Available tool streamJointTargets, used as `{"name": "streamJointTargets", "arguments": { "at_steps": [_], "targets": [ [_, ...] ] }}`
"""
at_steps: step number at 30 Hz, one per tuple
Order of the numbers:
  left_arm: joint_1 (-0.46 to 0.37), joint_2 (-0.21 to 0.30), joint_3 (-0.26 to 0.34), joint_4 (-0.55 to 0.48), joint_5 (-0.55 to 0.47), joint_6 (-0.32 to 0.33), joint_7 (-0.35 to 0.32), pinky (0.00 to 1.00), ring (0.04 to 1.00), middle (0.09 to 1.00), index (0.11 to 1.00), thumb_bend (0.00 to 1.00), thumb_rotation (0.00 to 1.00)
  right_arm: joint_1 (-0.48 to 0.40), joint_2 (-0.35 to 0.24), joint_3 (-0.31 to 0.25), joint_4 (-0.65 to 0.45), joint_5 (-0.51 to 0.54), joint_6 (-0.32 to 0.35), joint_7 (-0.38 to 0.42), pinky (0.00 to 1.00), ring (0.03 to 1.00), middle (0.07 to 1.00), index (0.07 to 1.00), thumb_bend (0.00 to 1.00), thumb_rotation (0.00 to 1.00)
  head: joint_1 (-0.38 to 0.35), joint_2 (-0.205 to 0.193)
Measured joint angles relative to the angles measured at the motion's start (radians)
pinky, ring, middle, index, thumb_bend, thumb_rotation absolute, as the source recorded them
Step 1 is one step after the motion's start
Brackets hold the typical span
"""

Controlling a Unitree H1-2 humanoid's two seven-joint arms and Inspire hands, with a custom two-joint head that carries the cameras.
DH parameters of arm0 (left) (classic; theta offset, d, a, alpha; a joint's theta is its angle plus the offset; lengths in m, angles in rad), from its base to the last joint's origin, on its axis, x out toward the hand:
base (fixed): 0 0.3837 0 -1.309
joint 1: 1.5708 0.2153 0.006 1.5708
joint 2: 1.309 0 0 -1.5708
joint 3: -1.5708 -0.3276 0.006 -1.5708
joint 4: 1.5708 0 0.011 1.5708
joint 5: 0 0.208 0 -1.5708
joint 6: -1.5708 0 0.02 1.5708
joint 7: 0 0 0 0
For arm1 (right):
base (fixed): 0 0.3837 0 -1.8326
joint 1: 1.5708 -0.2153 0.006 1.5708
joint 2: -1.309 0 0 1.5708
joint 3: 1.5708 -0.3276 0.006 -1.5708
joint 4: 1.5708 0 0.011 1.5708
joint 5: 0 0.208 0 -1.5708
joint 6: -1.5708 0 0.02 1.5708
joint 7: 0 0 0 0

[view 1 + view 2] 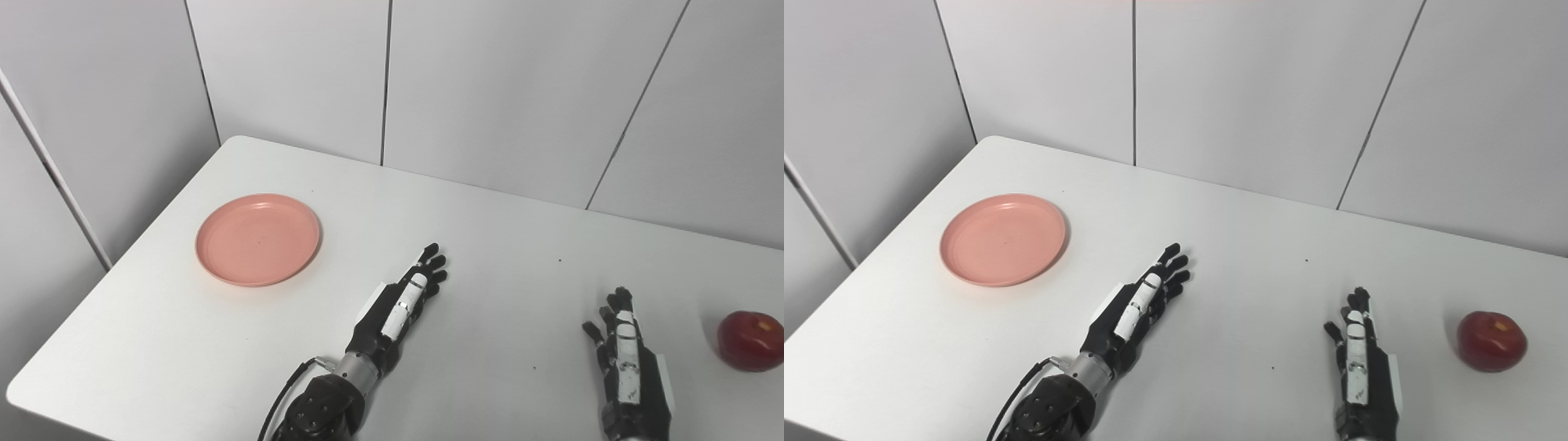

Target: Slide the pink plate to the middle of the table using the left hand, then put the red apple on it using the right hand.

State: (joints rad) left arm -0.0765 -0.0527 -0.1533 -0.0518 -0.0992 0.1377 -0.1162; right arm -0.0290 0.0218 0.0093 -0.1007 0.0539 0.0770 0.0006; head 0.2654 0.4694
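A pink plate (258,239) lies empty on the left part of the white table (490,233). A red apple (751,340) sits near the table's right edge. My left hand (398,309) rests near the middle of the table, fingers straight and apart, holding nothing, well right of the plate. My right hand (625,355) lies at the front right, fingers spread and empty, a short way left of the apple. The plate (1002,239), apple (1492,340), left hand (1139,306) and right hand (1360,355) also show in the right eye view.
Grey wall panels (490,92) stand right behind the table's far edge. The table's left edge runs just beyond the plate, and its front edge lies close below both arms.
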Motion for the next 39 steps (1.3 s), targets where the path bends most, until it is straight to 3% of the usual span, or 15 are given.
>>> {"name": "streamJointTargets", "arguments": {
  "at_steps": [8, 21, 26, 39],
  "targets": [
    [-0.003, 0.002, 0.0, -0.006, 0.0, 0.005, -0.004, 0.95, 0.939, 0.961, 0.954, 0.39, 1.0, 0.003, 0.0, 0.002, -0.003, -0.006, 0.0, -0.001, 1.0, 0.992, 0.988, 0.984, 0.16, 1.0, 0.003, -0.003],
    [-0.041, 0.05, 0.026, -0.118, -0.028, 0.109, -0.044, 0.93, 0.904, 0.926, 0.915, 0.46, 1.0, 0.003, -0.003, 0.001, -0.003, 0.005, -0.001, 0.004, 1.0, 0.999, 0.994, 0.993, 0.14, 1.0, 0.018, -0.003],
    [-0.101, 0.073, 0.059, -0.167, -0.049, 0.153, -0.05, 0.91, 0.896, 0.919, 0.902, 0.45, 1.0, 0.002, -0.006, 0.0, -0.003, 0.009, -0.001, 0.008, 1.0, 0.993, 0.989, 0.986, 0.13, 1.0, 0.023, -0.005],
    [-0.198, 0.109, 0.161, -0.183, -0.072, 0.159, -0.04, 0.88, 0.895, 0.911, 0.888, 0.42, 1.0, 0.002, -0.01, -0.006, -0.001, 0.027, -0.001, 0.014, 1.0, 0.999, 0.989, 0.983, 0.14, 1.0, 0.037, -0.009]
  ]
}}
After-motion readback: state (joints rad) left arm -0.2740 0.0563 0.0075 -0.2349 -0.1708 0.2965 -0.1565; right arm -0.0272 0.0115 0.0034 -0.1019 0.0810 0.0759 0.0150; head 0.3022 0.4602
